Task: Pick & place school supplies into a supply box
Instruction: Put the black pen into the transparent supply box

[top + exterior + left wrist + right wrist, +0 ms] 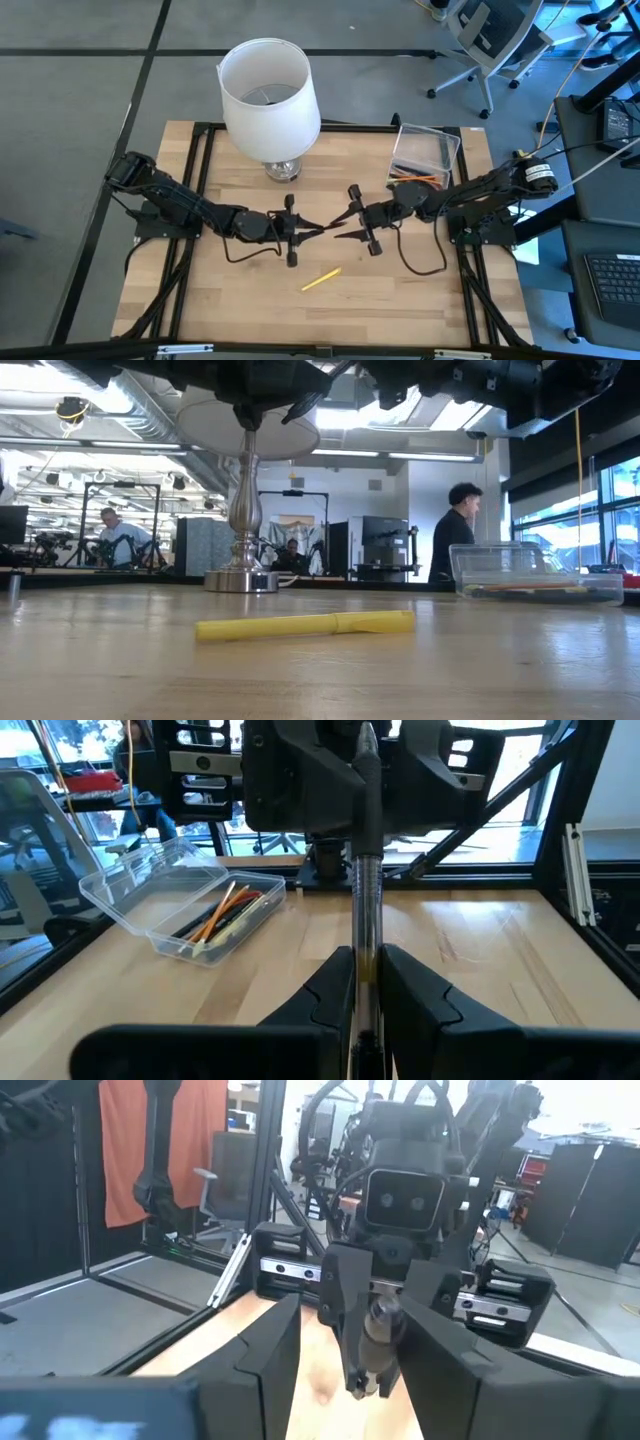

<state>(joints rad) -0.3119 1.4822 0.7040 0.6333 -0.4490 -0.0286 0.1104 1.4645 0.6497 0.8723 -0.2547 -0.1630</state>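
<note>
Above the table's middle, my left gripper (312, 228) is shut on a grey pen (367, 890) that sticks out toward my right gripper (338, 228). The right gripper is open. Its fingers (265, 1355) stand on either side of the pen's dark far end (375, 1342) without touching it. A yellow pen (322, 279) lies flat on the table nearer the front edge. The clear supply box (425, 160) sits at the far right with several pencils and pens in it. My left gripper pinches the pen's clear barrel (366, 955) between its two fingers. The fingers come level from the table's left and lie along the pen. The pen juts out past the fingertips toward the table's right, roughly level and lifted clear of the table.
A white lampshade on a silver lamp base (268, 95) stands at the far middle of the table. A black frame (200, 160) runs around the table's edges. People (455, 530) show in the room behind. Bare wood lies at the front, around the yellow pen.
</note>
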